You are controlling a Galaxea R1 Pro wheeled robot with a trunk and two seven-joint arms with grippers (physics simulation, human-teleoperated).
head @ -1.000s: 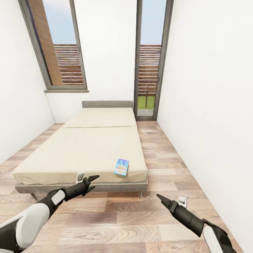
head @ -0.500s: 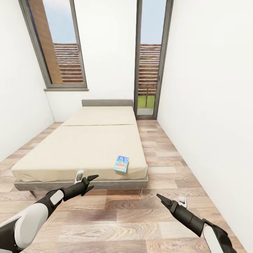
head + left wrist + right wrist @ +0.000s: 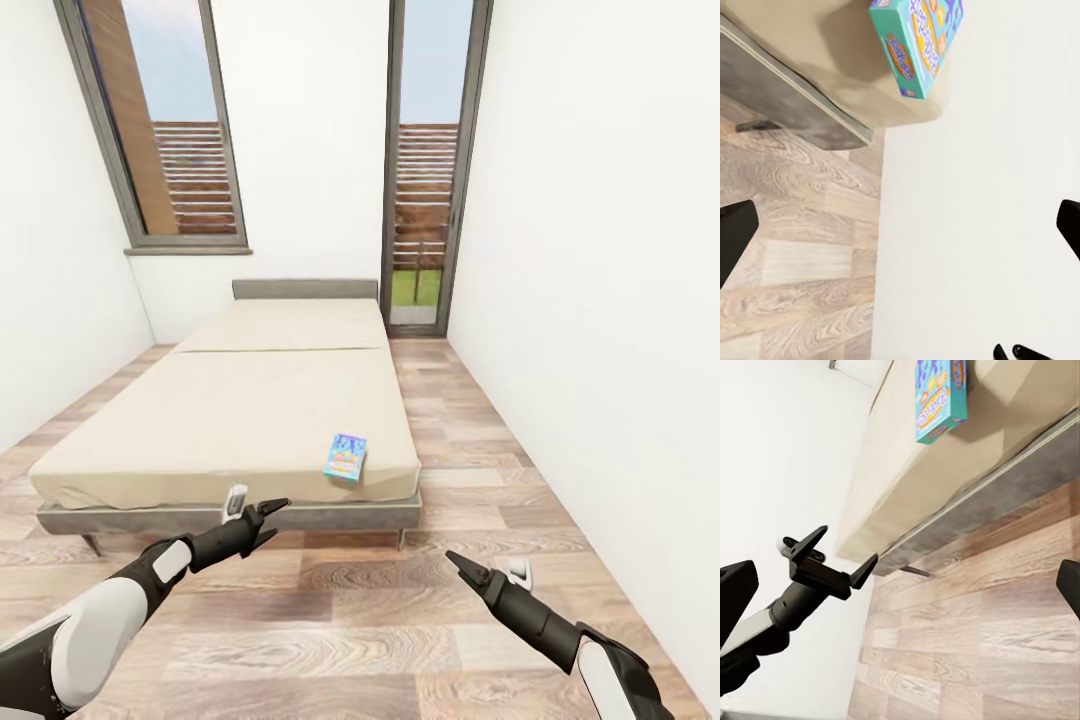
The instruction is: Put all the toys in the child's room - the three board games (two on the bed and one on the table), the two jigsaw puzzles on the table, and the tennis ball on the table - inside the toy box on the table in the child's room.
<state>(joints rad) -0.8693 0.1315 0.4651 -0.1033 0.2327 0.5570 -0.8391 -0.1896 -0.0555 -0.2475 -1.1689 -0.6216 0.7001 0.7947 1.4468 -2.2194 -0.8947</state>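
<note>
The robot faces the foot of the bed in the child's room, both arms held low over the wood-plank floor with nothing in either hand. The left hand hangs just in front of the bed's near edge with its fingers parted wide; the right hand hovers over the floor to the right of the bed, well short of it, and from the head view it cannot be told whether its fingers are spread or closed, though the dark tips at the two far edges of the right wrist view suggest they stand apart.

One board game, a flat blue box with bright print, lies on the mattress near the near right corner, close to the foot edge. Its long axis runs roughly from the foot toward the headboard, tilted slightly so the far end leans right. The left wrist view shows it face up on the mattress with a teal side wall turned toward the camera.

By the look of it, this is the approach stage for the bed's games: nothing is gripped. The next move likely calls for closing on the bed's right corner and reaching a hand over the edge to pinch the box across its short side
</note>
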